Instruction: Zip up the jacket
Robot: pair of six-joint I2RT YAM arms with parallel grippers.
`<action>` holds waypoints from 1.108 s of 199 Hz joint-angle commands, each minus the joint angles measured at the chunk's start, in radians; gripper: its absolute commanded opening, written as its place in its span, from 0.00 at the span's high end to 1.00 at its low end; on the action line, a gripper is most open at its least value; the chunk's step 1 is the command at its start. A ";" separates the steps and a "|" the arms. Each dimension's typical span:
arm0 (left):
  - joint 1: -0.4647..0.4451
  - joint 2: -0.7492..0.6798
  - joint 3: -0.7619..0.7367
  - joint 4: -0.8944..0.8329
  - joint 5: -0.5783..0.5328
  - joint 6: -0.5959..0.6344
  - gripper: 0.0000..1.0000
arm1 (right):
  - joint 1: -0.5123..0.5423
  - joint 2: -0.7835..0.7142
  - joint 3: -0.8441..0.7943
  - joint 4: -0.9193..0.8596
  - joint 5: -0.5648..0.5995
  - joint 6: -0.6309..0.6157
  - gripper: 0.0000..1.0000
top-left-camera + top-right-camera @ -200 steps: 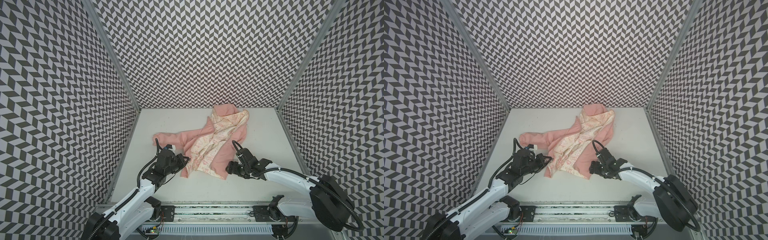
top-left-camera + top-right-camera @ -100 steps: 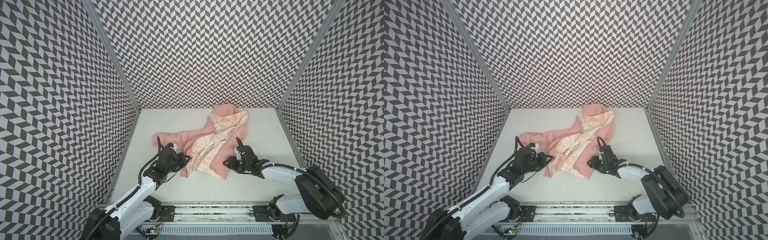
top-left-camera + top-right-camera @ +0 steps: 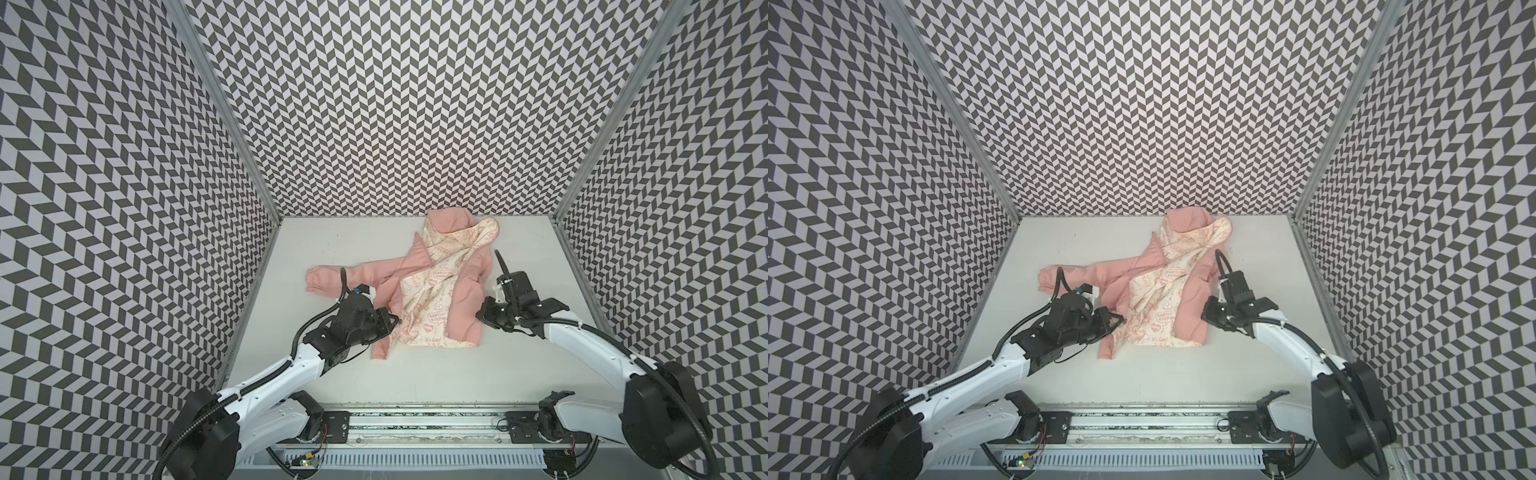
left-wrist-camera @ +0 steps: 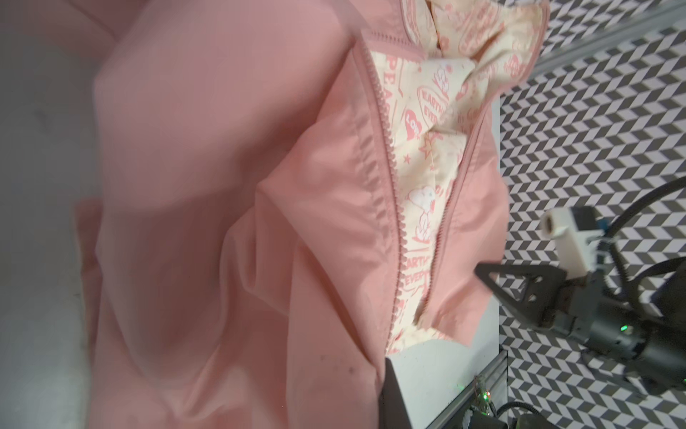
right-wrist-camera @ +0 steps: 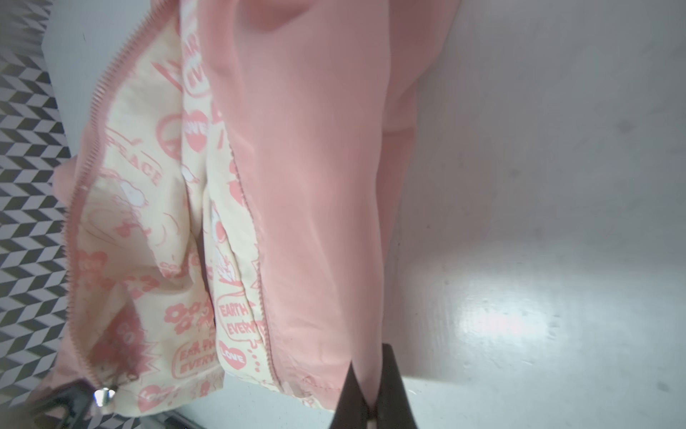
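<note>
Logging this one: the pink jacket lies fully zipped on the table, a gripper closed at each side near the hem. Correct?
Not zipped. The jacket lies open on the table: the left wrist view shows its zipper rows apart, cream lining between them. The left gripper and right gripper are closed at its sides near the hem, as stated.

Chevron-patterned walls (grey and white), pale tabletop, perhaps metal corner posts

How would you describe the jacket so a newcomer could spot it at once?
On the white tabletop walled by chevron-patterned panels lies a small salmon-pink fabric jacket. It is the only garment there, lying open to show cream lining printed with pink words.
</note>
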 commanded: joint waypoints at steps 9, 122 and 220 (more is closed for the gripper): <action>-0.113 0.082 0.063 0.064 -0.045 0.018 1.00 | -0.076 -0.035 0.095 -0.286 0.210 -0.159 1.00; -0.152 0.133 -0.020 0.185 -0.060 -0.032 1.00 | -0.099 -0.198 -0.065 -0.210 0.056 -0.186 0.27; -0.097 0.157 -0.030 0.239 0.000 -0.006 1.00 | 0.174 -0.527 -0.420 0.090 0.023 0.330 0.35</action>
